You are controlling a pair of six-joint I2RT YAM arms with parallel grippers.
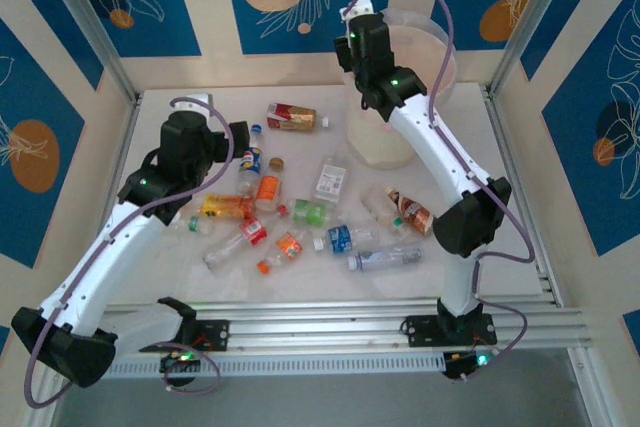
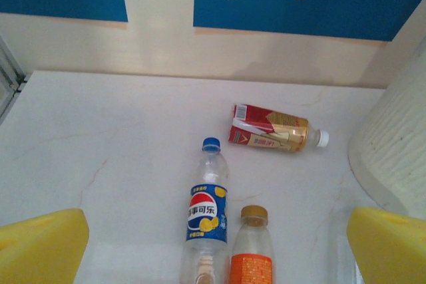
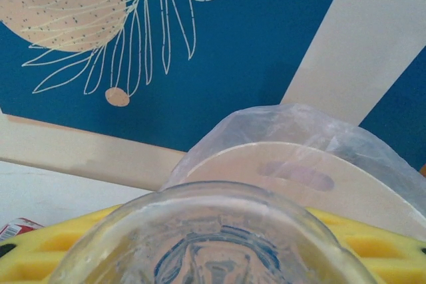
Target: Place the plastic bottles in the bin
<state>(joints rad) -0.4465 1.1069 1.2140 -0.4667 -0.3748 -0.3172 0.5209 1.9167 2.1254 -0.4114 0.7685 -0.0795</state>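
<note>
Several plastic bottles lie scattered on the white table (image 1: 500, 162). My left gripper (image 1: 243, 140) is open, its yellow fingers (image 2: 41, 247) spread wide above a blue-labelled bottle (image 2: 208, 211) and an orange-labelled bottle (image 2: 251, 257) beside it. A red-and-gold bottle (image 2: 269, 129) lies farther back. My right gripper (image 1: 358, 35) is raised at the near-left rim of the bin (image 1: 378, 142) and shut on a clear plastic bottle (image 3: 213, 244), whose base faces the camera between the yellow pads (image 3: 399, 254). The bin's (image 3: 299, 171) liner and handle slot show just beyond it.
Toward the table's middle and front lie a green-labelled bottle (image 1: 308, 212), a blue-labelled one (image 1: 345, 239), a clear one (image 1: 385, 259) and a brown one (image 1: 410, 210). The bin's ribbed wall (image 2: 393, 151) stands right of the left gripper. Frame posts and patterned walls enclose the table.
</note>
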